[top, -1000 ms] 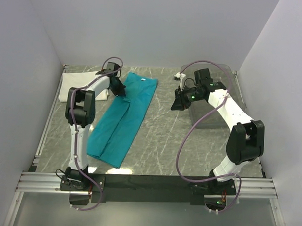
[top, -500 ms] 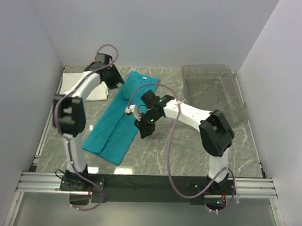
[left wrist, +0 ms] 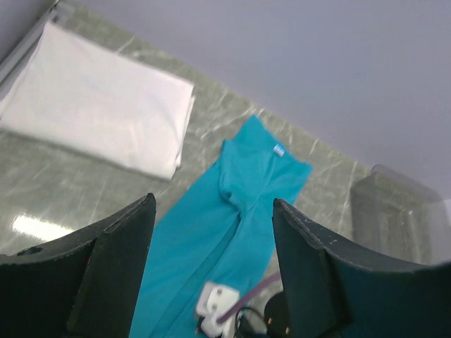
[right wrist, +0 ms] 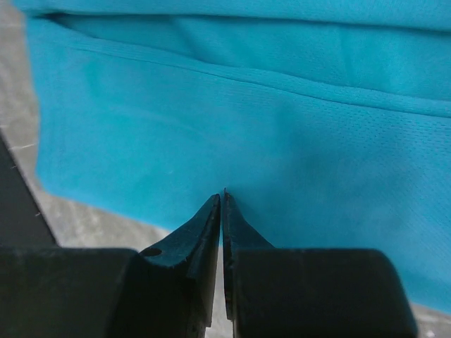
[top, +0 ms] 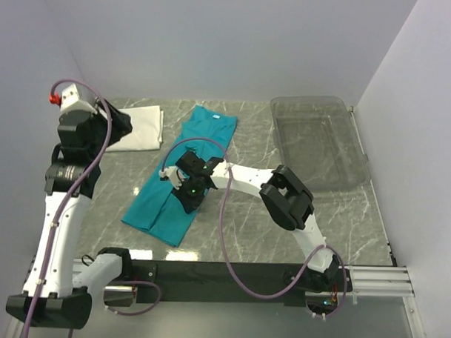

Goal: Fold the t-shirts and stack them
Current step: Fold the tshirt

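One teal t-shirt (top: 209, 136), marbled table (top: 242, 223), pale walls (top: 215, 42)

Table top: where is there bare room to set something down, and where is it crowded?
Free: marble between the teal shirt and the clear bin, far side; the strip between bin and near rail. Crowded: the narrow gap between white shirt and teal shirt; mid-table, where the right gripper sits on the teal shirt.

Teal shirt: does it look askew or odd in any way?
Yes. The teal shirt lies as a long strip, slanted across the table, only half folded, while the white shirt sits as a neat rectangle at the far left.
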Robot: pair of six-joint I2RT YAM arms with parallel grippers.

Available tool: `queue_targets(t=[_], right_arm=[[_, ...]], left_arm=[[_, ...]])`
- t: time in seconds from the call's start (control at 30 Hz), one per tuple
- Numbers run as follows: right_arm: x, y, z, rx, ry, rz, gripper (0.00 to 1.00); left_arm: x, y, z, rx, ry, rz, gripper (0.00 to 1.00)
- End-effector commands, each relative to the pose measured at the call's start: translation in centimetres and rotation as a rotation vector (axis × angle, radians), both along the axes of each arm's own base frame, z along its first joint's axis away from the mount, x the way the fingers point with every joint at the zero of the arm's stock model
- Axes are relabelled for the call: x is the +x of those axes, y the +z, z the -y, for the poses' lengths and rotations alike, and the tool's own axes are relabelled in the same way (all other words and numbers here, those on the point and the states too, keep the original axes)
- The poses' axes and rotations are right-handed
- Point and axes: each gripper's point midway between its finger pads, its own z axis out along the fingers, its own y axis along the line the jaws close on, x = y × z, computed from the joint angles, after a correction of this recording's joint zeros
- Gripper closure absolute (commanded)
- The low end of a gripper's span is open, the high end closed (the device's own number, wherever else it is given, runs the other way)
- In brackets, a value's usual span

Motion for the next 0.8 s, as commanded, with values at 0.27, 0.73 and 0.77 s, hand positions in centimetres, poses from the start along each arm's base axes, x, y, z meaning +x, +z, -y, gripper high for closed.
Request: queue_targets(t=[0.27, 0.73, 0.77], right_arm=[[1.8, -1.0, 2.5, -0.103, -0.091, 0.036, 0.94], [4.0, -0.3, 14.9, -0.252, -0.175, -0.006, 0.95], [3.7, -0.1, 15.6, -0.261, -0.158, -0.013, 0.95]], left_arm=[[-4.0, -5.4, 0.0, -0.027, 0.005, -0.141, 0.27], [-6.1, -9.6, 2.1, -0.111, -0.083, -0.156, 0.26], [-6.0, -9.6, 2.5, -0.117, -0.102, -0.151, 0.26]])
